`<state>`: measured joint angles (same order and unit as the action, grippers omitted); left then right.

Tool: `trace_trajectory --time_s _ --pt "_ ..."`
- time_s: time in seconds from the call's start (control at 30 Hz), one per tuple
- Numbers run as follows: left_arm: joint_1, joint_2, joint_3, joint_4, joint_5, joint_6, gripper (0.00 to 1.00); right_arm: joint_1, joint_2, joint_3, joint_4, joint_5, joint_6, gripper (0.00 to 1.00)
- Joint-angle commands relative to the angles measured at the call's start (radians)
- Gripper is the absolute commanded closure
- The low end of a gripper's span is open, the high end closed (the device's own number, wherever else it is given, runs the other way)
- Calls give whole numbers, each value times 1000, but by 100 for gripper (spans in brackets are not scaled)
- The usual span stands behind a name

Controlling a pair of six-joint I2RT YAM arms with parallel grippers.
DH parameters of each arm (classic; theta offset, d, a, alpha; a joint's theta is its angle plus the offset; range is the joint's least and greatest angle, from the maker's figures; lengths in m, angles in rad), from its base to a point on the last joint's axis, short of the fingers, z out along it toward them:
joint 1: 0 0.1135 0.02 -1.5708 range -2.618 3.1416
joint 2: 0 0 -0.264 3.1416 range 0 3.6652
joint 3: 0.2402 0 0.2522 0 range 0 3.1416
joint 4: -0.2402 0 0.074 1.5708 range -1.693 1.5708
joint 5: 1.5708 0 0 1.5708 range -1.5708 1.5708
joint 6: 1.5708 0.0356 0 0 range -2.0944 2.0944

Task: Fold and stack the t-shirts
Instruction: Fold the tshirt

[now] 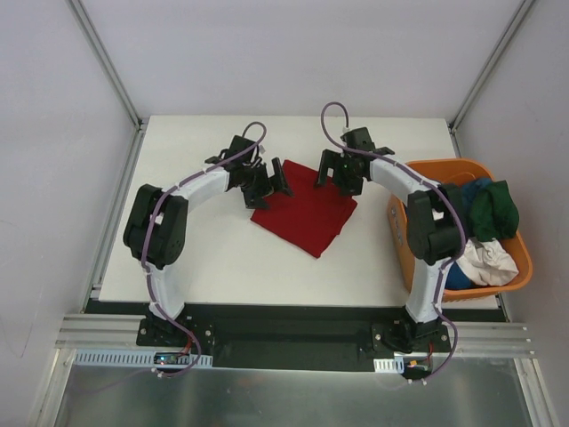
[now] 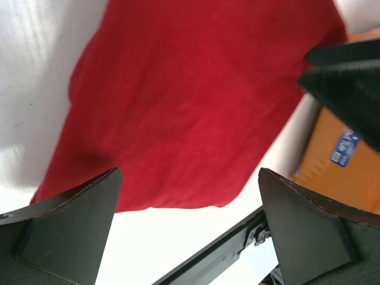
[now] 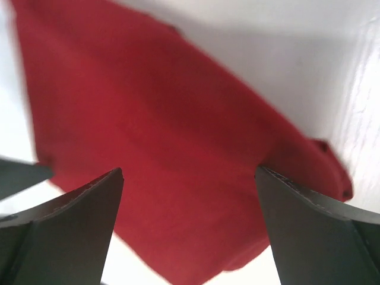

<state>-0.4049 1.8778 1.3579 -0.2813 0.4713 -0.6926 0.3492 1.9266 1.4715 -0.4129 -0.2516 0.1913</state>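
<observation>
White desk (image 1: 204,258) carries dark red t-shirt (image 1: 304,213), folded square, centre. Left fingers (image 1: 269,182) apart, empty, above its far-left edge; right fingers (image 1: 340,178) same, far-right edge. Fold looks done: lift straight up, avoid snagging cloth. Other t-shirts (image 1: 493,213) wait in orange basket (image 1: 449,164).

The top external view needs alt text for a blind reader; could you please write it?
A dark red t-shirt, folded into a rough square, lies on the white table with the left gripper and right gripper, both open, at its far corners. An orange basket at the right holds a blue shirt, a dark green shirt and a white shirt.
</observation>
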Motion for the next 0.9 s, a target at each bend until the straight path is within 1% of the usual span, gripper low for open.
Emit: trace_trajectory --time_s 0.0,0.2,0.33,0.47,0.5,0.57,0.6,0.67,0.7,0.8,0.87 --pt "2 27 -51 48 39 -19 1 -10 84 79 -49 103 28 4" --pt "-32 38 -155 80 41 -31 1 -10 156 72 -64 91 20 4" --pt "-52 20 -236 94 35 -44 1 -9 179 98 -81 42 -35 4" --pt "-101 -40 -334 116 33 -77 1 19 173 112 -89 -11 -119 4" --pt "-136 -75 -371 116 32 -97 1 34 167 113 -90 -18 -147 4" --pt "-170 -115 -408 125 15 -122 1 54 155 102 -95 -40 -159 4" --pt "-204 -159 -436 128 6 -158 1 68 135 93 -95 -44 -170 4" --pt "-224 -207 -453 142 -10 -188 1 74 98 46 -83 -43 -167 4" --pt "-232 -257 -454 142 -19 -192 1 74 51 29 -76 -46 -167 4" --pt "-238 -362 -433 142 -55 -157 0 74 -52 -16 -75 -60 -174 4" --pt "-236 -394 -405 139 -86 -112 1 76 -128 -34 -79 -93 -170 4"
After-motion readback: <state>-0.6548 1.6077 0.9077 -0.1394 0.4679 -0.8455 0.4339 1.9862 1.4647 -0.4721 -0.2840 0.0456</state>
